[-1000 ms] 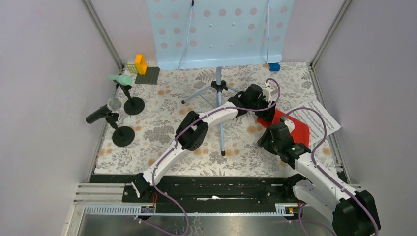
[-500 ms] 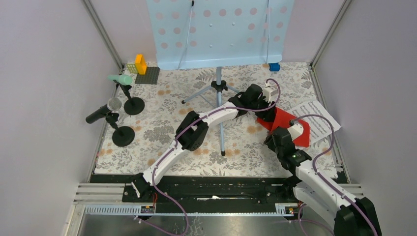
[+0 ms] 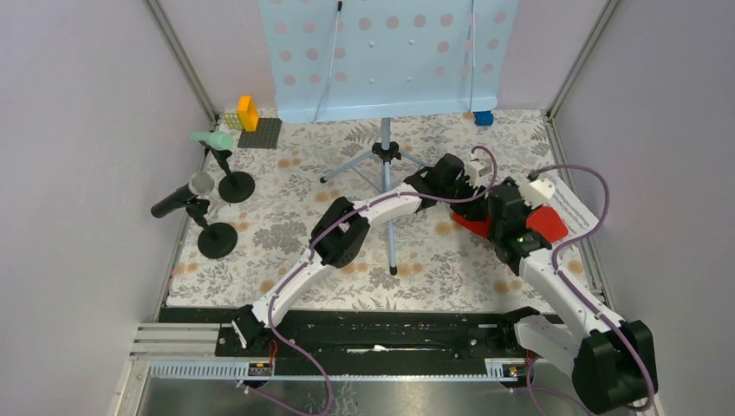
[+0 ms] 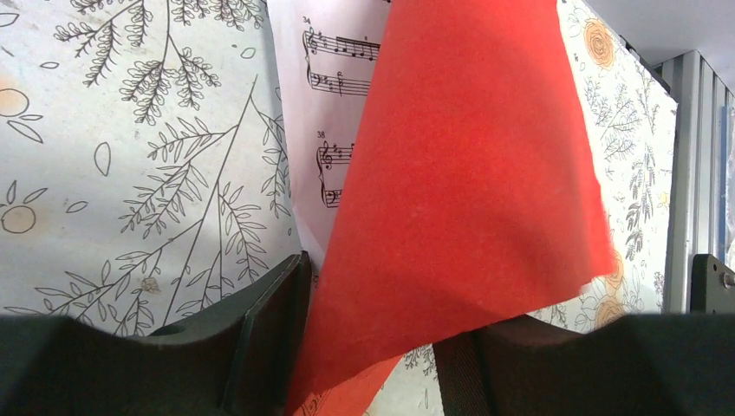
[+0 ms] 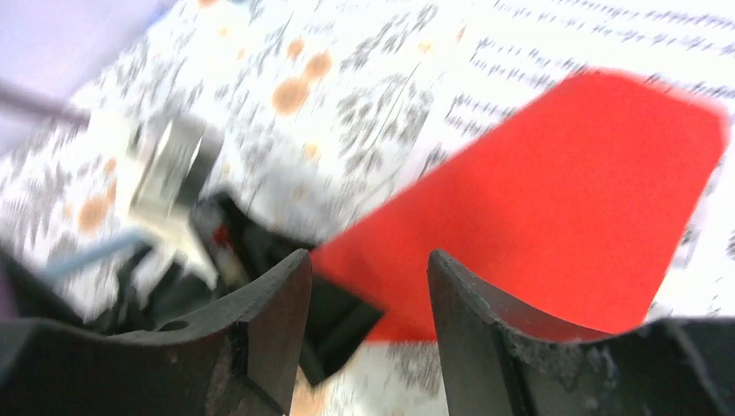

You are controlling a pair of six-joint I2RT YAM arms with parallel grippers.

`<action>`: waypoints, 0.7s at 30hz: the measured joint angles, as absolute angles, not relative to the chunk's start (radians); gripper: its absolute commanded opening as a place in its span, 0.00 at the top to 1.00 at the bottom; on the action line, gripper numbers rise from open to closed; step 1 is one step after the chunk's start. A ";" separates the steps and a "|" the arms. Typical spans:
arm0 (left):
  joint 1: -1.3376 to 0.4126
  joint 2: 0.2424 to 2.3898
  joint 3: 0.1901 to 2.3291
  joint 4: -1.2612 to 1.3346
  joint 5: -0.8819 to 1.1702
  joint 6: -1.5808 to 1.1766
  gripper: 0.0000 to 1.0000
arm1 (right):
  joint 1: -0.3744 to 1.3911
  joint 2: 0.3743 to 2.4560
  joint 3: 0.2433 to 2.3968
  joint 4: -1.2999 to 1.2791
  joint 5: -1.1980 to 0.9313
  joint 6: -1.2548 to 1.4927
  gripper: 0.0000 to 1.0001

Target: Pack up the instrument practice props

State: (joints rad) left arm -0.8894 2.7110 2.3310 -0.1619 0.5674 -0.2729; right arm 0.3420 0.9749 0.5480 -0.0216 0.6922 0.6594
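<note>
Floral desk (image 3: 286, 208), three o'clock: left fingers (image 4: 269, 329) bracket the raised red music sheet (image 4: 468, 173), grip unclear, likely offering it to parted, empty right fingers (image 5: 269, 329).

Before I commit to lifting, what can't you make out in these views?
Left wrist: whether the left pincer clamps the red sheet; the sheet covers one finger, the frame edge cuts the rest.
Top view: the right arm hides part of the red sheet and the white music sheet.
Right wrist: motion blur; notation unreadable.
Top view: the music rack is cut off at the top edge.
</note>
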 measured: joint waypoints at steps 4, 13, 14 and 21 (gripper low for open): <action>-0.893 2.711 2.331 -0.162 0.569 -0.266 0.45 | 0.169 1.047 0.626 0.015 0.650 0.632 0.41; -0.897 2.711 2.331 -0.162 0.569 -0.267 0.53 | 0.109 0.957 0.559 -0.018 0.347 0.658 0.57; -0.897 2.711 2.331 -0.162 0.569 -0.267 0.54 | 0.109 0.929 0.528 -0.028 0.312 0.673 0.63; -0.897 2.711 2.325 -0.162 0.567 -0.270 0.77 | 0.109 0.783 0.246 -0.071 0.060 0.825 0.87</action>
State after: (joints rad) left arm -0.8970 2.7110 2.3245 -0.1616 0.5674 -0.2699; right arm 0.1089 0.7830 0.2462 -0.0708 0.0605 0.8253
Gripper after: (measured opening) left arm 0.307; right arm 0.191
